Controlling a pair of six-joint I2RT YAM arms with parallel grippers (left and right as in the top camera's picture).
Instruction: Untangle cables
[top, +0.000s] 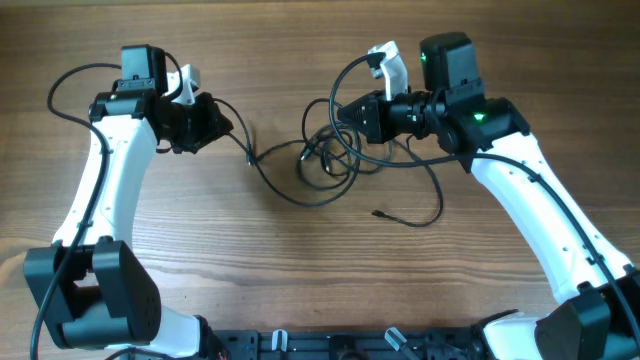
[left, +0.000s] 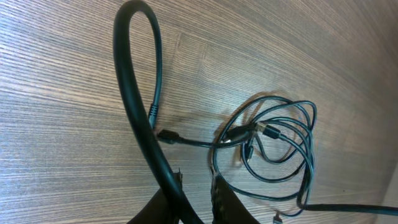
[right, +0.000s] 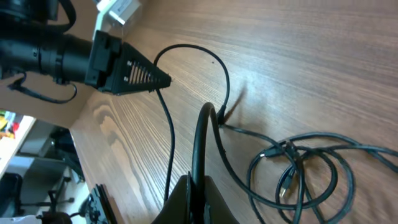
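Observation:
The cables (top: 325, 160) lie as a knot of thin black loops on the wooden table between my two grippers; they also show in the left wrist view (left: 273, 149) and the right wrist view (right: 298, 174). A black plug (left: 268, 130) sits inside the knot. My left gripper (top: 228, 127) (left: 196, 183) is left of the knot and grips one cable (left: 134, 93), which arches up and back down to a plug. My right gripper (top: 337, 112) (right: 198, 180) hovers over the knot's upper edge, shut on another cable strand (right: 202, 137). One loose plug end (top: 378, 213) lies nearer the front.
A long strand (top: 435, 195) curves out to the right of the knot. The arms' own thicker wires (top: 60, 85) hang by both arms. The arm bases and a black rail (top: 330, 345) stand along the front edge.

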